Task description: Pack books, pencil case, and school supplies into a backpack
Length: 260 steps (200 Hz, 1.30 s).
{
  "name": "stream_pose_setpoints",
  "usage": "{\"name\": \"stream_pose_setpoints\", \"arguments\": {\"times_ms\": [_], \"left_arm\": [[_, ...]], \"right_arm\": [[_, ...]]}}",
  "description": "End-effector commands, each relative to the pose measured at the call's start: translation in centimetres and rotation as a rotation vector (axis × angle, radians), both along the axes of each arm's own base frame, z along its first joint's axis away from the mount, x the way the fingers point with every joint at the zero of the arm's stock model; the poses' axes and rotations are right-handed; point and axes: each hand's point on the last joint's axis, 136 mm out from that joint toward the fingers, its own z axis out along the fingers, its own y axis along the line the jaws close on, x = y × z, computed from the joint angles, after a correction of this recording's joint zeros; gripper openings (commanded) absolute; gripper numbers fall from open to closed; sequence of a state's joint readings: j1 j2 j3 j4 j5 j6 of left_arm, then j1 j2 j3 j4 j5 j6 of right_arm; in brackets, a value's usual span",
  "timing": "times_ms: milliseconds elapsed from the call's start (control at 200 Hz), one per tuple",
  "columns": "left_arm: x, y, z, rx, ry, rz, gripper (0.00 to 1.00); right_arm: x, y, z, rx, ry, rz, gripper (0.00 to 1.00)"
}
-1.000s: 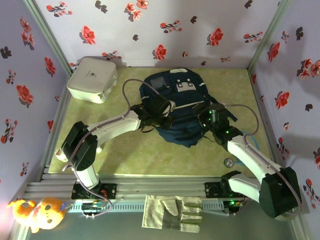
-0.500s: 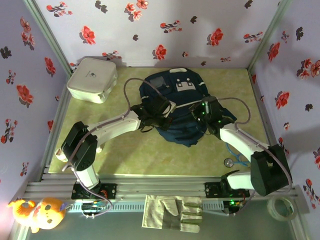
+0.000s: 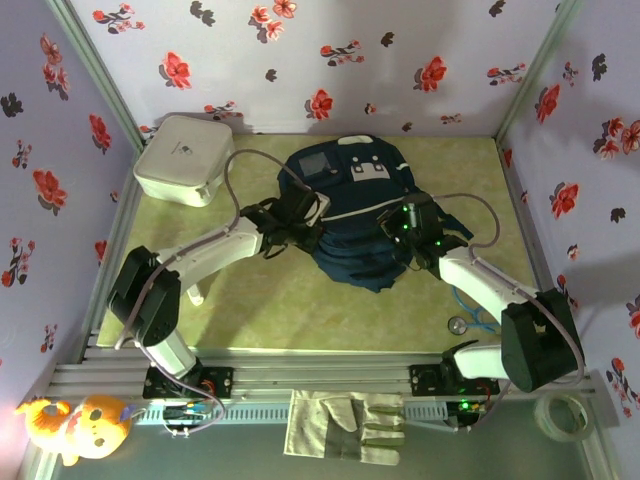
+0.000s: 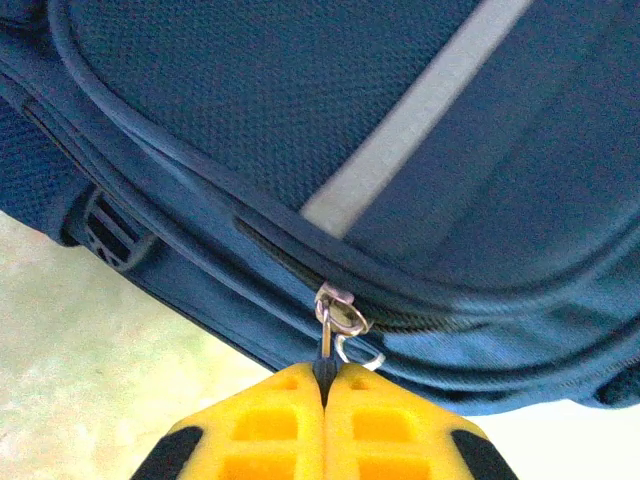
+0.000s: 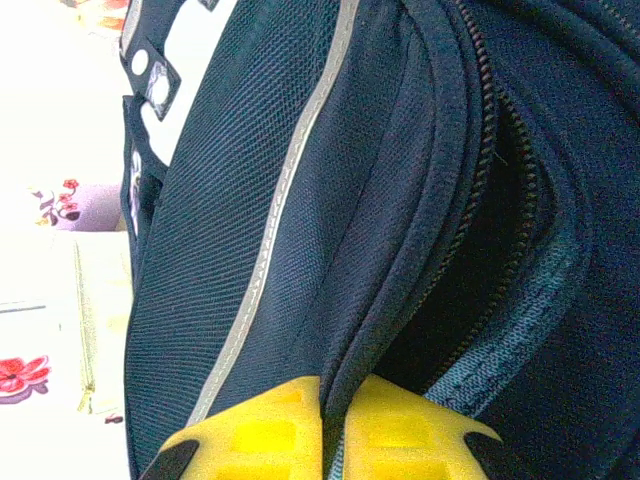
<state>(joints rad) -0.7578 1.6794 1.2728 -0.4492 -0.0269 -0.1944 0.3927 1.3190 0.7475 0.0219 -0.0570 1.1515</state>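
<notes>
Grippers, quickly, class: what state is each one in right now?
Left gripper: shut on the zipper pull of the backpack.
Right gripper: shut on a fold of the backpack.

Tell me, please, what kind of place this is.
Probably a small robot test booth, not a real room: flower-printed wall panels close in a green table, and the left arm and right arm are bolted to a metal rail at its edge.
</notes>
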Motion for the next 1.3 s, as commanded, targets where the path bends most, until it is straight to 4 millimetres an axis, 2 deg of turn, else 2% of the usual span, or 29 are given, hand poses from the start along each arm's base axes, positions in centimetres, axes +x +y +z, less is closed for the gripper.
{"name": "stream_pose_setpoints", "arguments": {"times_ms": [0, 180, 350, 390, 470, 550, 665, 795, 940, 1140, 1295], "left_arm": [[4.1, 1.2, 1.7, 0.02, -0.08, 0.069, 0.0], [7.4, 2.1, 2.2, 0.008, -0.091, 0.12, 0.0], [8.8, 4.0, 2.1, -0.018, -0.092, 0.2, 0.01], [8.7, 4.6, 2.2, -0.023, -0.092, 0.221, 0.06], [8.3, 6.1, 2.6, -0.023, -0.101, 0.271, 0.23], [7.2, 7.9, 3.1, -0.028, -0.105, 0.327, 0.36], [5.2, 11.0, 3.3, -0.04, -0.098, 0.43, 0.54], [2.3, 16.0, 1.7, -0.019, -0.06, 0.599, 0.69], [-1.3, 21.9, -1.2, 0.024, -0.001, 0.797, 0.82], [-5.2, 28.3, -4.8, 0.05, 0.057, 1.043, 0.88], [-6.6, 30.8, -5.8, 0.087, 0.039, 1.118, 0.86]], "right_arm": [[0.5, 0.9, 0.7, -0.002, -0.047, 0.034, 0.09], [-0.4, 4.0, 1.0, 0.053, -0.06, 0.074, 0.1], [-0.7, 7.8, 1.7, 0.14, -0.093, 0.131, 0.14], [-0.8, 8.2, 1.6, 0.138, -0.085, 0.143, 0.19], [-1.0, 7.8, 0.9, 0.101, -0.046, 0.135, 0.42], [-1.4, 6.9, 0.8, 0.037, -0.047, 0.13, 0.58], [-2.1, 5.2, 1.7, -0.076, -0.071, 0.133, 0.7], [-2.6, 2.8, 3.3, -0.209, -0.119, 0.12, 0.79], [-2.8, 1.4, 4.4, -0.295, -0.155, 0.123, 0.83], [-2.1, 1.7, 4.9, -0.334, -0.175, 0.16, 0.88], [-1.6, 2.8, 5.0, -0.38, -0.167, 0.246, 0.9]]}}
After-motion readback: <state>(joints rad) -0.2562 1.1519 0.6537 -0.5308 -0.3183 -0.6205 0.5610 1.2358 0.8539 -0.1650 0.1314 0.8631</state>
